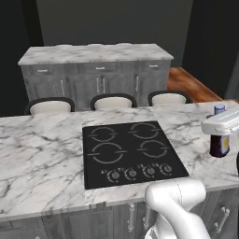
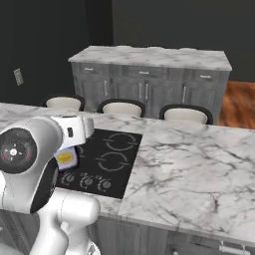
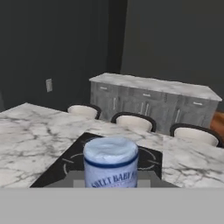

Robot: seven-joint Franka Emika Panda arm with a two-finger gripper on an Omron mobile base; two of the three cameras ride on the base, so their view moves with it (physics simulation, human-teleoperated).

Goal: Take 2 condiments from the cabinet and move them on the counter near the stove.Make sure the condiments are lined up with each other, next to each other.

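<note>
Left base view gives the layout: the counter [image 1: 42, 154] with the stove [image 1: 133, 154] set into it, and one condiment bottle [image 1: 219, 140] held upright beyond the cooktop's right side, at or just above the marble. This looks like the placing step — next, a gentle lowering and release. The gripper [image 1: 220, 133] hangs over the counter, clamped on the bottle.

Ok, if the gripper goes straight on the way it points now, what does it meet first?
Past the sauce bottle it grips, the gripper points level over the stove. The way looks free up to the stool backs, though depth is unclear.
</note>
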